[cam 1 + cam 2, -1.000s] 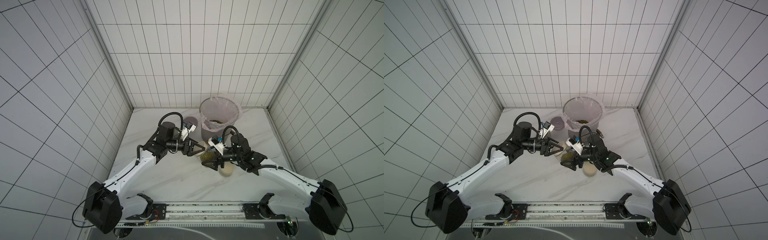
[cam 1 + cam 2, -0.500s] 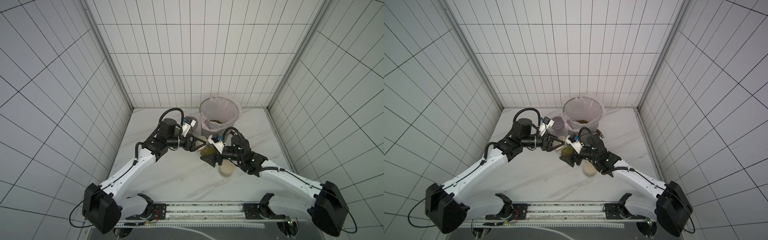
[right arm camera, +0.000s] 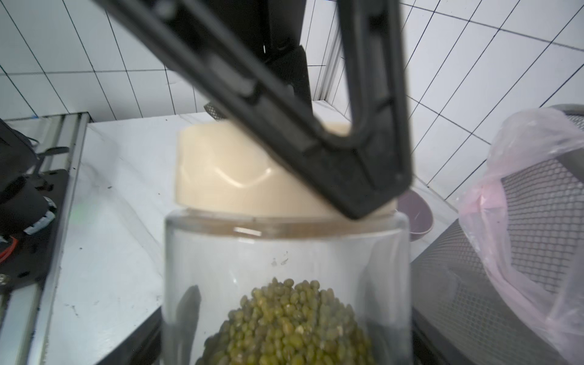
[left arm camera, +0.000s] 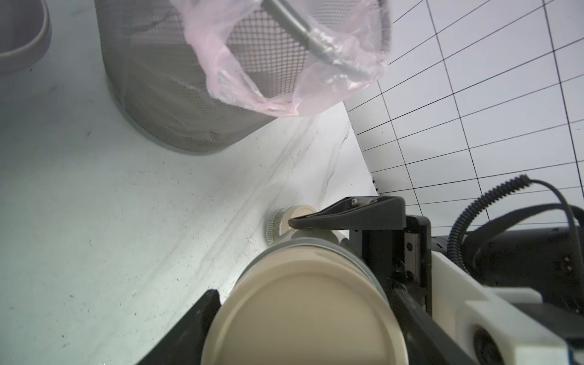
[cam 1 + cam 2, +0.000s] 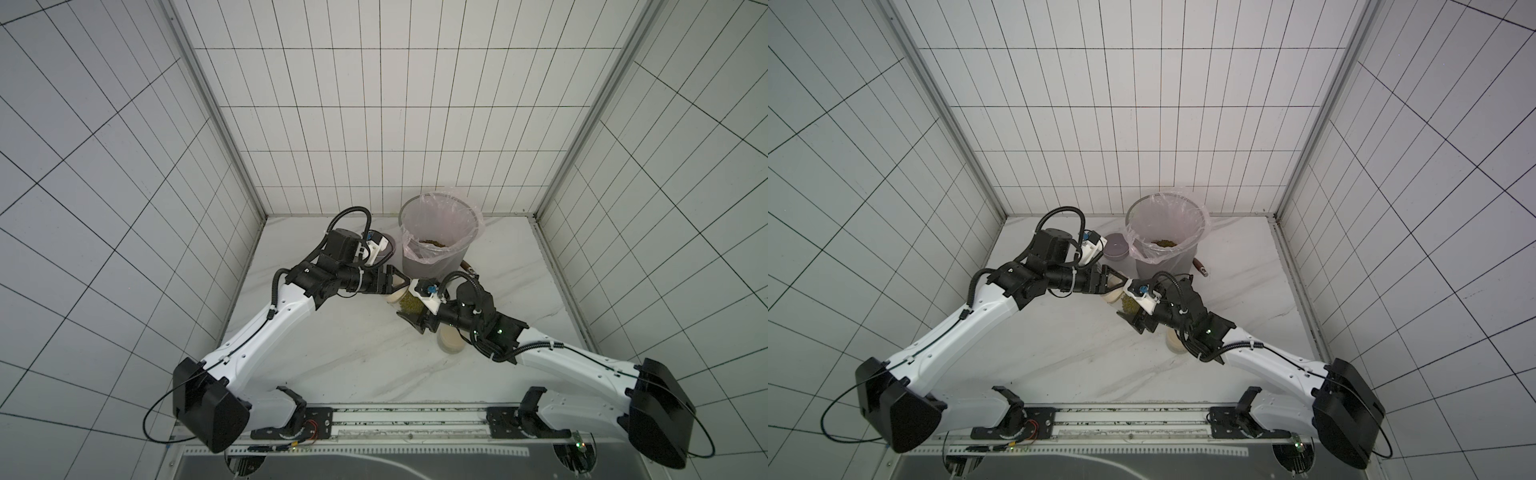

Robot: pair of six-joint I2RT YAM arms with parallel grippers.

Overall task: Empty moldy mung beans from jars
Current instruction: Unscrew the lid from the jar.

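My right gripper [image 5: 410, 306] is shut on a clear glass jar [image 3: 284, 252], holding it tilted above the table just in front of the bin. Olive-green mung beans [image 3: 290, 325] lie heaped inside the jar. My left gripper [image 5: 400, 286] is shut on this jar's beige lid [image 4: 300, 316], which sits on the jar's mouth. One left finger [image 3: 316, 132] crosses the lid [image 3: 234, 180] in the right wrist view. A second jar [image 5: 450, 341] with its beige lid on stands on the table beneath my right arm, and shows in the left wrist view [image 4: 278, 222].
The grey mesh bin [image 5: 434, 266] with pink liner stands at the back, with mung beans [image 5: 432, 242] at its bottom. A purple bowl [image 5: 1116, 251] sits left of the bin. A brown-handled tool [image 5: 1200, 266] lies right of it. Tiled walls close three sides.
Both grippers, with the jar between them, have shifted slightly back toward the bin and away from the second jar. Both grips look unchanged.
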